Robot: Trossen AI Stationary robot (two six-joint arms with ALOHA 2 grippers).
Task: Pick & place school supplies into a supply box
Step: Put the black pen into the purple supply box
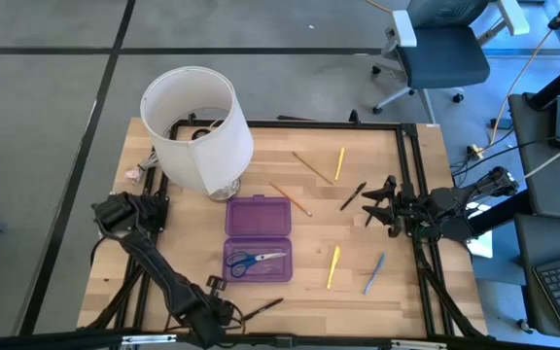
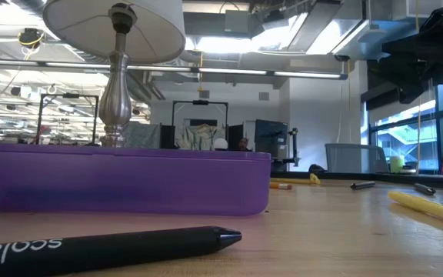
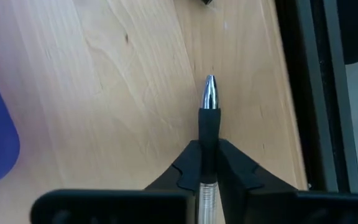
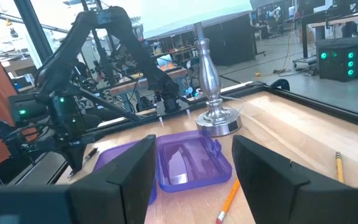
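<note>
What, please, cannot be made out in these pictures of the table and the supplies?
Contents of the supply box: low view, its purple wall hides them.
Rear of the pen: left wrist view, hidden by the left claw shut on it.
One end of the marker: low view, cut off by the left edge.
End of the orange pencil: right wrist view, hidden by the right claw.
</note>
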